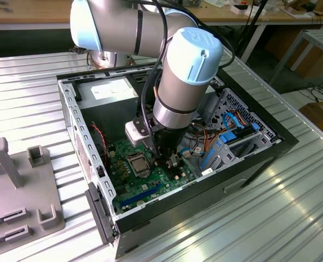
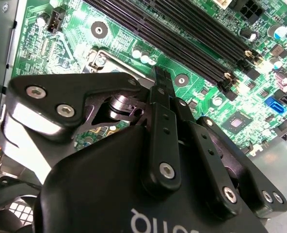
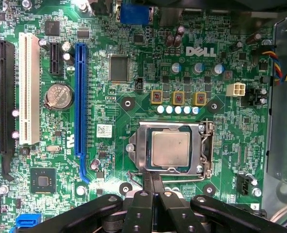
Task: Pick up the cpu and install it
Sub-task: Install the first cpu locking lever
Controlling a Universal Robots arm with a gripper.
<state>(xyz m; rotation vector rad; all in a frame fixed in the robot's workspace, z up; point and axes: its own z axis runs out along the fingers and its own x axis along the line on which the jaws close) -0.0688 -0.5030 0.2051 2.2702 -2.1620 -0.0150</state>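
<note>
The cpu [image 3: 170, 149] is a silver square lying flat in its socket on the green motherboard [image 3: 134, 82], with a metal frame [image 3: 204, 145] around it. My gripper [image 3: 151, 178] is shut, its black fingertips pressed together at the frame's edge beside the cpu and next to a thin wire lever [image 3: 131, 174]. In the exterior view the gripper [image 1: 167, 161] hangs low inside the open computer case [image 1: 205, 191], just to the exterior view's right of the cpu [image 1: 138, 162]. From behind, the second wrist view has the gripper [image 2: 160, 77] over the socket corner [image 2: 102, 58].
Black memory slots [image 2: 192, 39] run beside the socket. Blue and white expansion slots [image 3: 79, 97], a coin battery [image 3: 58, 95] and cables [image 1: 227, 136] crowd the case. A grey fixture [image 1: 19, 185] stands on the ribbed metal table [image 1: 270, 218] at the exterior view's left.
</note>
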